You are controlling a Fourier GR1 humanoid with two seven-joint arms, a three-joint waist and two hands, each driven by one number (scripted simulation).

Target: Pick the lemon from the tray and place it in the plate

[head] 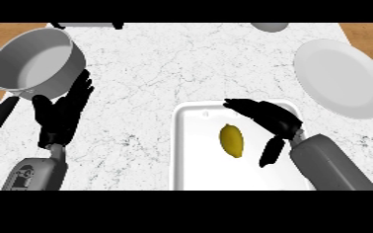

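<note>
No legible text, label, brand or number anywhere (small marking on left forearm (27,172), unreadable).

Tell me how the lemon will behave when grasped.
The lemon looks oval and smooth, so it may roll sideways on the flat tray if nudged. Its tapered ends could slip from a grasp. It looks small beside the open right hand, so probably light.

left hand (64,112): fingers straight, upright | right hand (279,118): fingers spread, pointing left
</note>
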